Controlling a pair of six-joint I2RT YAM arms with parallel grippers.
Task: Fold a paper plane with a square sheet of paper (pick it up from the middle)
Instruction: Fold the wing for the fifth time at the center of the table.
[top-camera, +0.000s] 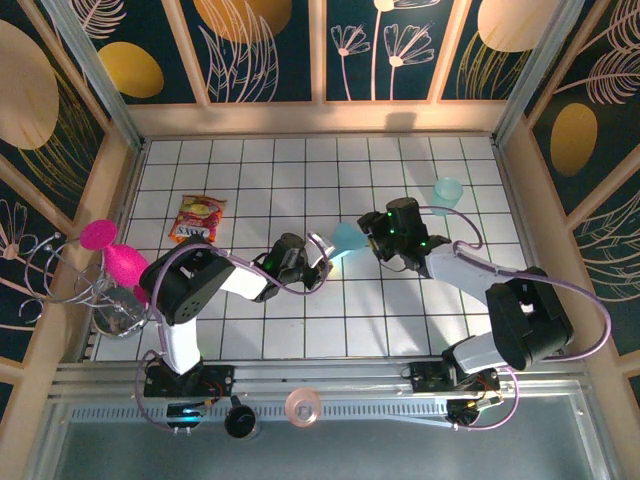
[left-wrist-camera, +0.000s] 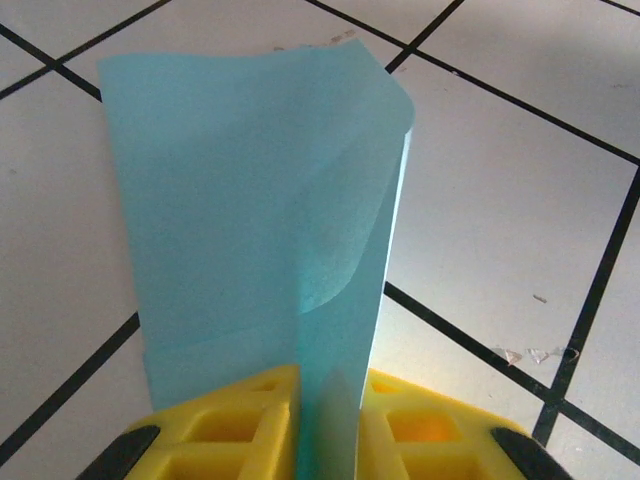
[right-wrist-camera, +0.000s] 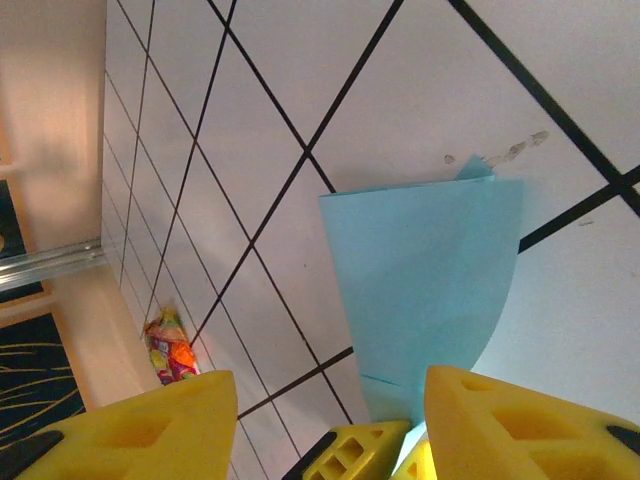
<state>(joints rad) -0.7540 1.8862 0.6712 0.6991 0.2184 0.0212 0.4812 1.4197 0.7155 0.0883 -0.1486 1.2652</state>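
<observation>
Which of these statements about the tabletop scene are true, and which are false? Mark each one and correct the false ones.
1. The left arm's fingers clamp the blue paper. True.
2. The right arm's fingers are shut on the paper. False: they stand wide apart, open.
3. A snack packet lies on the tiled table. True.
4. The pale-teal cup sits on the paper. False: it is apart from it, toward the far right corner.
5. The paper lies flat and unfolded. False: it is doubled over, gripped at one end.
</observation>
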